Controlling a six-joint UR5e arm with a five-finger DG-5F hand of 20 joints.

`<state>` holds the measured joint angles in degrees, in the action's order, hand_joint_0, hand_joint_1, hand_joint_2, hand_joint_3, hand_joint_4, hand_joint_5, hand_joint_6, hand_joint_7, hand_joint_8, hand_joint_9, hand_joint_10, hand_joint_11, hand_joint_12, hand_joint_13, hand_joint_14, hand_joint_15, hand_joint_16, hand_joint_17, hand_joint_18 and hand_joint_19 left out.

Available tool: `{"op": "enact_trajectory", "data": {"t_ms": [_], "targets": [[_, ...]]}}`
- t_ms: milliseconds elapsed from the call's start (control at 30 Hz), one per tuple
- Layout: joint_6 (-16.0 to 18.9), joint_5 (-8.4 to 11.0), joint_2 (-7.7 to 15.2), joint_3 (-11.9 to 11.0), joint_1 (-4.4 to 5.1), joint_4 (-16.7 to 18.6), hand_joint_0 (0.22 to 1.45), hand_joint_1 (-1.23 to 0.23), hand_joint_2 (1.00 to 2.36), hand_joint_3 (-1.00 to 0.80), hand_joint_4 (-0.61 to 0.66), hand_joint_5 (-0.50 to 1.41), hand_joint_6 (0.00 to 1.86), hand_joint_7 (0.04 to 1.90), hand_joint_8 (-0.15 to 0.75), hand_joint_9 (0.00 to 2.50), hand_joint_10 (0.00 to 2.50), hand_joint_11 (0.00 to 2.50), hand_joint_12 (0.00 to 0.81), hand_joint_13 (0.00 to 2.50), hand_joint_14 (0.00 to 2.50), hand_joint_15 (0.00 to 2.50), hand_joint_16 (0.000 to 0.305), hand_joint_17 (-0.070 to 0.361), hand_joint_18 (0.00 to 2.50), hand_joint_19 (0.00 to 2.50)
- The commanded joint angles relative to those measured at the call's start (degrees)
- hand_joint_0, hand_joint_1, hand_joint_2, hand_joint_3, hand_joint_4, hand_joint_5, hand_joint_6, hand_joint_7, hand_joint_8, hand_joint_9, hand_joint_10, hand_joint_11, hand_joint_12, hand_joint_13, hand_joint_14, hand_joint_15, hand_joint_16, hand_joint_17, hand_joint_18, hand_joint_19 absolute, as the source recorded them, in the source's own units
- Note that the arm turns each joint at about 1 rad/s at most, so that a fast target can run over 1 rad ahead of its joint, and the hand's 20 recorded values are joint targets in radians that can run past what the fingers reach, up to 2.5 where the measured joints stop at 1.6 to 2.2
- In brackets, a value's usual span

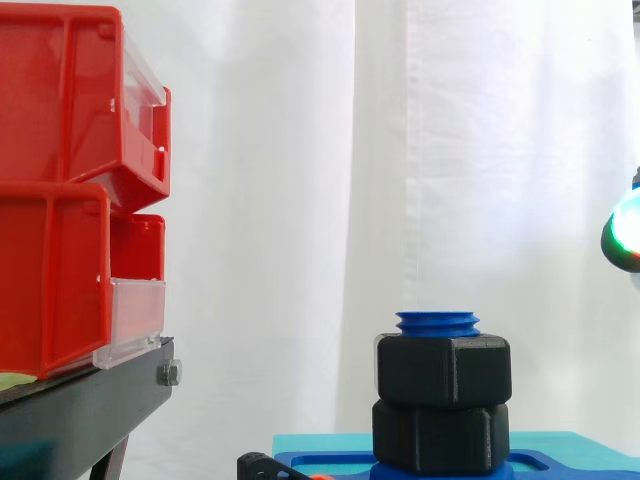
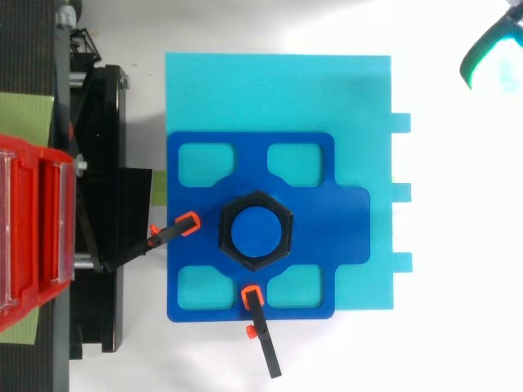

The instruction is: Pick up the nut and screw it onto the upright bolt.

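So the nut (image 1: 443,370) is sitting on the upright blue bolt (image 1: 438,322). In the side view a bit of thread pokes out above it, and there's a second black hex piece (image 1: 440,435) stacked right under it, touching. From the top view you'd never know that: it reads as one black hexagon around the blue bolt top.

What the top view does give you is the layout. There's a dark blue plate (image 2: 310,184) with four cut-outs lying on a cyan base (image 2: 278,90), and two black clamps with orange tips, one at the left (image 2: 176,231) and one at the bottom (image 2: 260,331).

The robot hand (image 1: 625,238) is just a glowing green-white bit at the right edge, above bolt height and well apart from the nut. I can't tell how open it is or whether it has hold of anything.

The red bins (image 1: 70,180) sit on the black stand (image 1: 90,410) at the left.
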<state>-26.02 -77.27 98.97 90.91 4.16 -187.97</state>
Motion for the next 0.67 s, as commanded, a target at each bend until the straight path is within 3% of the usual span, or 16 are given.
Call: {"op": "enact_trajectory", "data": {"t_ms": [0, 400, 633], "targets": [[6.5, 0.10, 0.0, 0.6, -0.03, 0.7, 0.44, -0.33, 1.00, -0.50, 0.07, -0.26, 0.50, 0.69, 0.206, 0.00, 0.00, 0.00, 0.374, 0.00, 0.00, 0.00, 0.055, 0.123, 0.00, 0.00], [5.9, 0.19, 0.0, 0.6, -0.03, 0.8, 0.43, -0.34, 1.00, -0.50, 0.07, -0.26, 0.50, 0.73, 0.206, 0.00, 0.00, 0.00, 0.369, 0.00, 0.00, 0.00, 0.056, 0.127, 0.00, 0.00], [5.6, 2.30, 0.0, 0.6, -0.03, 4.3, 0.43, -0.35, 1.00, -0.50, 0.07, -0.26, 0.50, 0.75, 0.204, 0.00, 0.00, 0.00, 0.367, 0.00, 0.00, 0.00, 0.057, 0.128, 0.00, 0.00]]}}
